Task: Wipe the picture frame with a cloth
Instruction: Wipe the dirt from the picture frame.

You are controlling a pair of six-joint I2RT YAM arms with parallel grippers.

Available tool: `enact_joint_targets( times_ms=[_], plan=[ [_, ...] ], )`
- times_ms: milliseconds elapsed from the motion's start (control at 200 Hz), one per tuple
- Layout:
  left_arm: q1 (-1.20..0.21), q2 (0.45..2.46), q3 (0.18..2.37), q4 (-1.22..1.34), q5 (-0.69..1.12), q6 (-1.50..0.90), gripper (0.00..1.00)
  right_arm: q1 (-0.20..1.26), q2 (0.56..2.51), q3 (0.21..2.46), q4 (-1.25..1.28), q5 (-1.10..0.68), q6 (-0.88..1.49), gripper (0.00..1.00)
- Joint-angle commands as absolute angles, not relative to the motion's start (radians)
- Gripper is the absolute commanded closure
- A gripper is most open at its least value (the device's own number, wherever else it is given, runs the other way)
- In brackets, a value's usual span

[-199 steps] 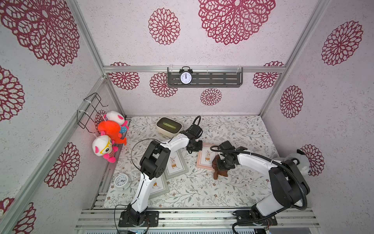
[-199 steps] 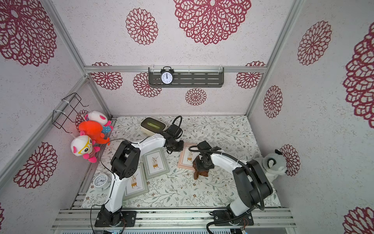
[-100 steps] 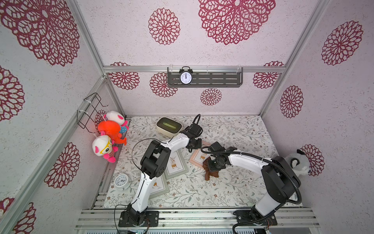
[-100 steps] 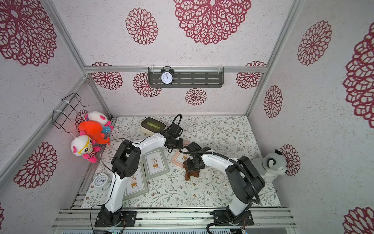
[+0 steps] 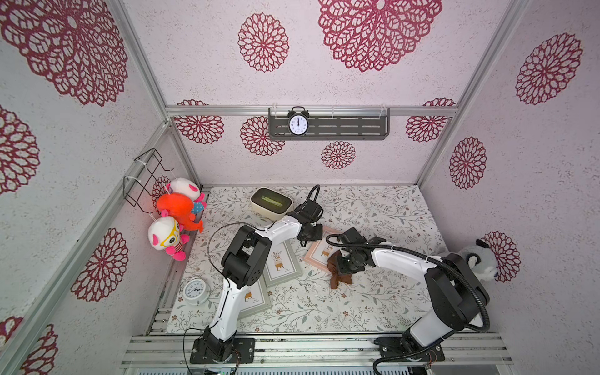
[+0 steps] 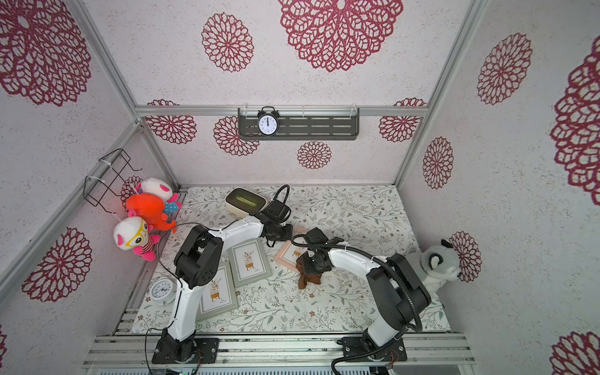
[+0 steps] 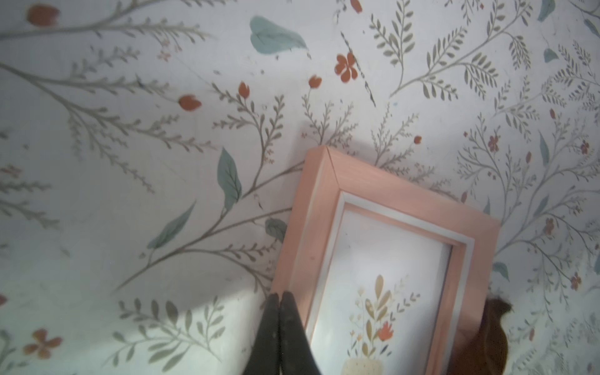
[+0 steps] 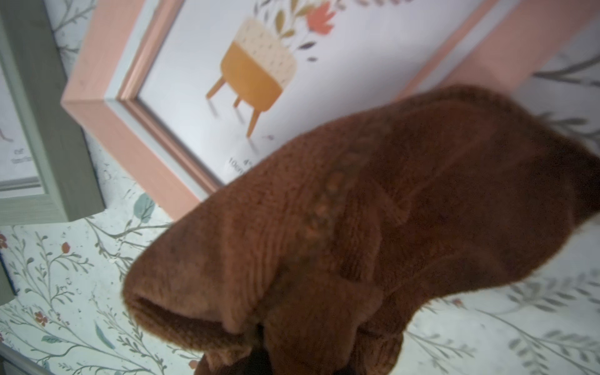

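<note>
A pink picture frame (image 5: 319,250) (image 6: 287,255) lies flat mid-table, holding a print of a potted plant. My left gripper (image 5: 308,232) (image 6: 280,232) is shut and empty; in the left wrist view its tips (image 7: 280,297) rest against the outer edge of the frame (image 7: 311,227). My right gripper (image 5: 345,263) (image 6: 314,261) is shut on the rust-brown cloth (image 5: 338,276) (image 6: 307,279). In the right wrist view the cloth (image 8: 389,211) drapes over the near corner of the frame (image 8: 107,120) and onto the table, hiding the fingers.
Two grey-green frames (image 5: 281,264) (image 5: 256,298) lie left of the pink one. A white clock (image 5: 194,290) sits front left and a cream box (image 5: 272,201) at the back. Plush toys (image 5: 175,211) hang on the left wall, and a grey plush (image 5: 480,259) sits at the right.
My right gripper has dragged the cloth leftward over the pink frame's near corner, mostly in the first half second. The left arm has stayed put.
</note>
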State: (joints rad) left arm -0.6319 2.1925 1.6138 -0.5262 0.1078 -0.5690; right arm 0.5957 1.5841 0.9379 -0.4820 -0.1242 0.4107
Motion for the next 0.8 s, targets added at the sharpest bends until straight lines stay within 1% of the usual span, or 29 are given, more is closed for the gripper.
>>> enact_joint_targets(
  times_ms=[0,120,190,265,370,480,565,796],
  plan=[
    [-0.669,2.254,1.498,-0.785,0.228,-0.593,0.93,0.562,1.521,0.956,-0.517,-0.084,0.375,1.0],
    [-0.663,2.205,1.475,-0.776,0.254,-0.621,0.87,0.56,1.501,0.978,-0.532,-0.086,0.377,1.0],
    [-0.661,2.171,1.466,-0.772,0.256,-0.634,0.81,0.56,1.489,0.98,-0.529,-0.088,0.384,1.0],
    [-0.655,2.136,1.449,-0.762,0.267,-0.646,0.72,0.56,1.477,0.98,-0.525,-0.104,0.396,1.0],
    [-0.644,2.085,1.413,-0.751,0.263,-0.665,0.63,0.563,1.453,0.979,-0.525,-0.114,0.409,1.0],
    [-0.639,2.032,1.361,-0.7,0.286,-0.67,0.6,0.571,1.434,0.96,-0.521,-0.117,0.428,1.0],
    [-0.648,2.005,1.333,-0.656,0.337,-0.664,0.6,0.589,1.426,0.937,-0.514,-0.113,0.449,1.0],
    [-0.686,2.012,1.318,-0.615,0.373,-0.629,0.59,0.664,1.433,0.871,-0.496,-0.069,0.493,1.0]
  ],
)
